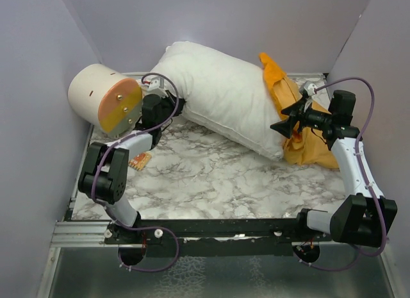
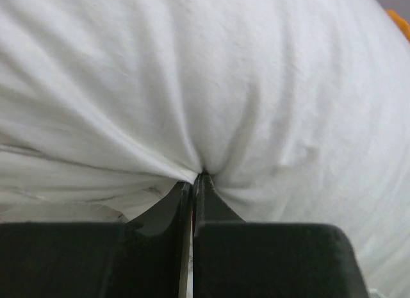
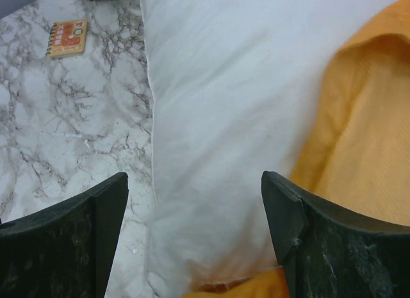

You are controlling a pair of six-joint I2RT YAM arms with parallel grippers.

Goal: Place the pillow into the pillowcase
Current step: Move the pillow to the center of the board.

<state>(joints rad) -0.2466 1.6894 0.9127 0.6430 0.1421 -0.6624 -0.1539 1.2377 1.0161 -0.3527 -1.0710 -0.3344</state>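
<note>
Lying slantwise across the far part of the marbled surface (image 1: 211,176), the pillow (image 1: 224,96) is being shown in the overhead view with its long axis running from about 10 o'clock to about 4 o'clock. Its 4 o'clock end is being covered by the pillowcase (image 1: 304,150), which is bunching there in orange folds, while most of the white body is being left bare. The left claw (image 2: 194,177) is being pressed together on a fold of pillow fabric at the 10 o'clock end, the cloth being drawn into creases at the tips. The right claw (image 3: 192,182) is being held spread, gripping nothing, above the line where white meets orange. The pillowcase is thus lying toward 4 o'clock from the left claw, along the pillow's own axis, with the right arm sitting nearer to its mouth. A push along that axis is judged to be what is being called for next.
</note>
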